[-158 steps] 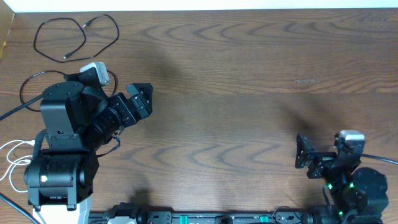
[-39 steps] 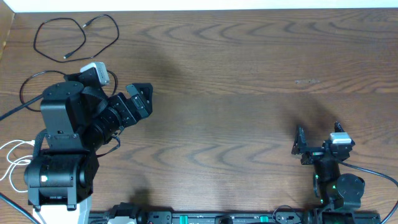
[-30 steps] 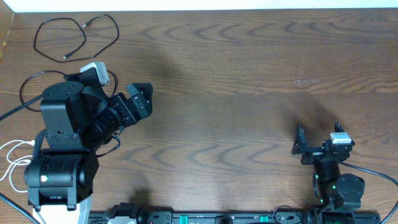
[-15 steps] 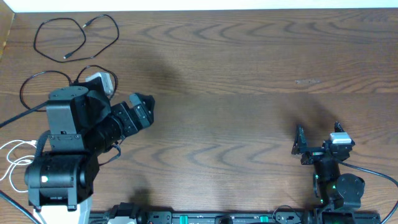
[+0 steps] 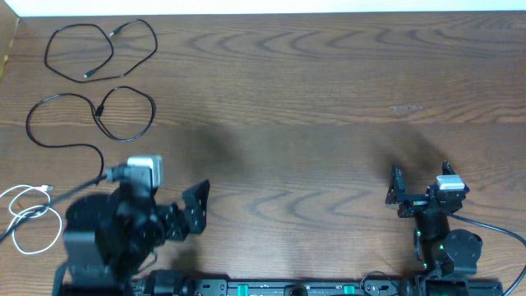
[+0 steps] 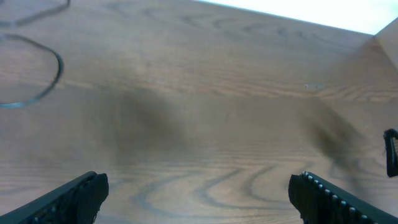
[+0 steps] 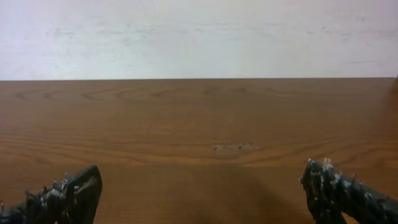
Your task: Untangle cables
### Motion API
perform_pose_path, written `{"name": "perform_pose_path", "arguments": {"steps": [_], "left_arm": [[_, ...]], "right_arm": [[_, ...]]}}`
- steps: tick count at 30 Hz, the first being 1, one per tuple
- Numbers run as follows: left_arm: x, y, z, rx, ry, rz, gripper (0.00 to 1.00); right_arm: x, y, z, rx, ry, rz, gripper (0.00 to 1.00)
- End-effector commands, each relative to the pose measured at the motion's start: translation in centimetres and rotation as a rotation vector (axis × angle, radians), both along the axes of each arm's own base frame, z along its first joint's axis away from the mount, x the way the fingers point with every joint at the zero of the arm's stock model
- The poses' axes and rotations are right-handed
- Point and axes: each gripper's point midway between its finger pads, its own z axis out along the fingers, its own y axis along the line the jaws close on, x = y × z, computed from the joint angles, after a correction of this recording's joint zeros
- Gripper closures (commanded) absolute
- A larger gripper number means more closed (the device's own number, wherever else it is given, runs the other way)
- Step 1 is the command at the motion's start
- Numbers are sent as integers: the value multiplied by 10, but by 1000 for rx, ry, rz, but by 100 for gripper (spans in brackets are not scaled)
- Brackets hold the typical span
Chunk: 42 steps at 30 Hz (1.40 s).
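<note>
Overhead view shows the three cables lying apart from one another at the left end of the counter [image 5: 312, 99]. One black cable [image 5: 155, 41] is looped in the far left corner. The second black cable [image 5: 153, 113] lies just nearer, one end curled into a loop and the other trailing toward the left arm. The white cable [image 5: 29, 188] is coiled loosely at the near left edge, beside the left arm's base. No claw touches any of them. The left claw [image 5: 196, 210] hangs over bare wood at the near left, its fingers spread wide and holding nothing; the arm is blurred. The right claw [image 5: 394, 193] sits at the near right, well apart from the cables, likewise spread and empty.
</note>
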Motion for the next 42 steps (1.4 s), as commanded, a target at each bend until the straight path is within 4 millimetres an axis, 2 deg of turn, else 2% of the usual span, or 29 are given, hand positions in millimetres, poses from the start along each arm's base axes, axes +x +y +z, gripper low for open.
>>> {"name": "perform_pose_path", "arguments": {"steps": [1, 5, 8, 11, 16, 22, 27, 35, 42], "left_arm": [[-19, 2, 8, 73, -112, -36, 2], [-38, 3, -1, 132, -168, -70, 2], [-40, 3, -14, 150, -165, -81, 2], [-26, 2, -32, 148, -149, -85, 2], [9, 1, -49, 148, -251, -77, 2], [32, 0, -78, 93, -320, -42, 2], [45, 3, -91, 95, -409, -19, 2], [53, 26, -98, 66, -479, 130, 2], [59, 35, -101, 74, -521, 179, 2]], "right_arm": [[0, -1, -1, 1, 1, -6, 1], [0, -1, -1, 1, 0, -6, 1], [0, -1, -1, 1, 1, -6, 1], [0, -1, -1, 1, 1, -6, 1], [0, -1, -1, 1, 0, -6, 1], [0, -1, -1, 1, 1, -6, 1], [0, -1, -1, 1, 0, -6, 1], [0, -1, -1, 1, 0, -6, 1], [0, -1, -1, 1, 1, -6, 1]]}}
